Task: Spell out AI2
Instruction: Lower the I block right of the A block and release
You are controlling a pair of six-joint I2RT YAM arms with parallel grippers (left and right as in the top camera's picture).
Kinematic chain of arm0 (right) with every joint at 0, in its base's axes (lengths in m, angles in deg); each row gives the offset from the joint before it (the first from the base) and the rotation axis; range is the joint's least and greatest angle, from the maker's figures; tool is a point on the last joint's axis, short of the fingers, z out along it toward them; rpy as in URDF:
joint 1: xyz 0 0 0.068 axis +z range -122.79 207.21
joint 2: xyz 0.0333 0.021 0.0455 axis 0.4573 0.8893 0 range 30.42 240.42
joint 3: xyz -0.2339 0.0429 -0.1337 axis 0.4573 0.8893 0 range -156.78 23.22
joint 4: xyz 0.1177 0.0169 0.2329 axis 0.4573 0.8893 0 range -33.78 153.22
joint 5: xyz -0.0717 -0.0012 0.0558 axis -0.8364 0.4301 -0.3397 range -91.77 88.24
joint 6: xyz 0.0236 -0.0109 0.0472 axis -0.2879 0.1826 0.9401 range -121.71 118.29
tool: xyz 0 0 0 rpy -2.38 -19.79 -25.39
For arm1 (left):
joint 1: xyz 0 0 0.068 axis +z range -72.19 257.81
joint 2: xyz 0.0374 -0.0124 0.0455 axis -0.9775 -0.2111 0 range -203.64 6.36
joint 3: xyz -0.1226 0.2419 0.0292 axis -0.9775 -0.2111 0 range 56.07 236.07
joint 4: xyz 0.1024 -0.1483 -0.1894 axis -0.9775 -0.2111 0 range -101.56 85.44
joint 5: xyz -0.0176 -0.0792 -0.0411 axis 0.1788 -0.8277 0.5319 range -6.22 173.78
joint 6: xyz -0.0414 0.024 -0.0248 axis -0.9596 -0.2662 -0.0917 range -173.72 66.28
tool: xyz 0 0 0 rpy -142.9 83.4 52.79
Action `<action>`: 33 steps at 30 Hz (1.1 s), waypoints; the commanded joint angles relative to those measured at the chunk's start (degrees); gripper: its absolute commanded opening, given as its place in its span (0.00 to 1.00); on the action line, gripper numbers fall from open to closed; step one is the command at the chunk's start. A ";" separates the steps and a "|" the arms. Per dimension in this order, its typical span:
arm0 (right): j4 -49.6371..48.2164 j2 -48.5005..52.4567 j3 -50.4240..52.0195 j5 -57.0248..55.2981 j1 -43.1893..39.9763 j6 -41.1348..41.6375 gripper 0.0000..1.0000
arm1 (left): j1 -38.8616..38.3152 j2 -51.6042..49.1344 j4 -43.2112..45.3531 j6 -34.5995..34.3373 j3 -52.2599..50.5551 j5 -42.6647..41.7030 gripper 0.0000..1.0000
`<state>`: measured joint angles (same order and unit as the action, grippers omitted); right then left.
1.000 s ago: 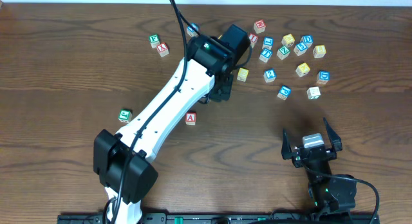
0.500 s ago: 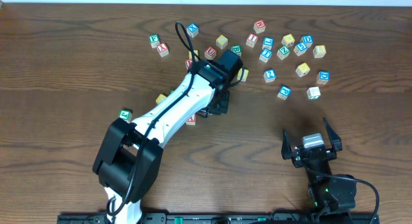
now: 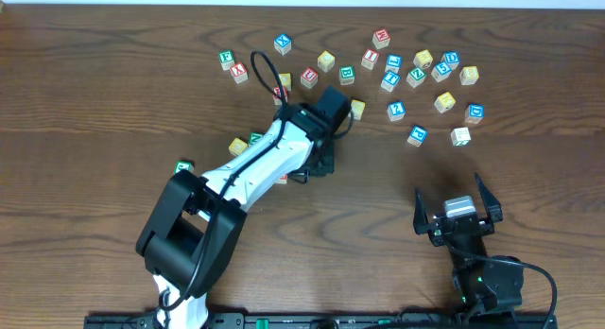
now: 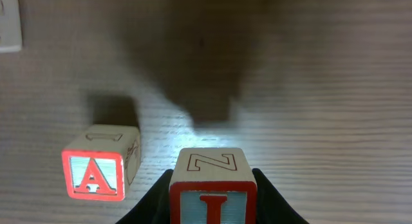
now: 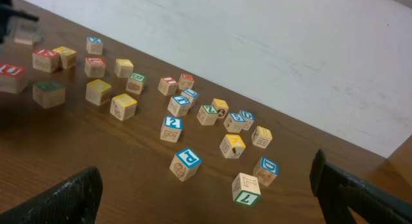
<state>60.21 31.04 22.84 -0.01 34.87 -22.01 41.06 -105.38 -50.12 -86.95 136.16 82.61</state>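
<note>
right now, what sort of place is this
Probably a robotics lab bench: two arms at a wood-grain table, the left end effector gripping an I cube, alphabet cubes scattered, white backdrop behind.

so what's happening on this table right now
The left gripper is shut on the red I cube and holds it close to the red A cube, which sits on the wooden table. In the left wrist view the I is to the right of the A, with a gap between them. A blue cube that reads as 2 lies among the scattered cubes, not yet picked. The right gripper is open and holds nothing.
</note>
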 commanded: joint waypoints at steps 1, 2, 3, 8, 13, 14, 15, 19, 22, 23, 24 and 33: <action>0.15 -0.33 0.07 0.13 -0.07 0.52 0.99 | 0.17 0.22 1.38 -2.27 -1.66 0.26 0.11; 0.15 -0.33 0.07 0.13 -0.07 0.52 0.99 | 0.13 0.22 1.66 -2.54 -2.01 0.26 0.12; 0.15 -0.33 0.07 0.13 -0.07 0.52 0.99 | 0.13 0.22 1.97 -2.69 -2.23 0.28 0.11; 0.15 -0.33 0.07 0.13 -0.07 0.52 0.99 | 0.13 0.22 4.17 -3.17 -3.82 0.35 0.11; 0.15 -0.33 0.07 0.13 -0.07 0.52 0.99 | 0.13 0.22 4.74 -5.05 -3.89 2.05 0.11; 0.15 -0.33 0.07 0.13 -0.07 0.52 0.99 | 0.13 0.22 4.79 -5.03 -3.91 2.12 0.11; 0.15 -0.33 0.07 0.13 -0.07 0.52 0.99 | 0.13 0.22 4.76 -5.03 -3.91 2.19 0.11; 0.15 -0.33 0.07 0.13 -0.07 0.52 0.99 | 0.13 0.22 4.72 -5.35 -4.15 3.08 0.11; 0.15 -0.33 0.07 0.13 -0.07 0.52 0.99 | 0.00 0.22 5.01 -5.68 -5.18 3.58 0.11; 0.15 -0.35 0.07 0.13 -0.07 0.52 0.99 | 0.02 0.22 5.22 -5.75 -5.68 3.58 0.11; 0.15 -0.33 0.07 0.13 -0.07 0.52 0.99 | 0.02 0.22 5.55 -6.32 -6.23 3.61 0.10; 0.15 -0.33 0.07 0.13 -0.07 0.52 0.99 | -0.92 0.22 8.87 -7.61 -9.75 3.56 0.09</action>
<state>60.21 31.04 22.84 -0.01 34.87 -22.01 40.91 -105.25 -41.55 -93.82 127.77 85.43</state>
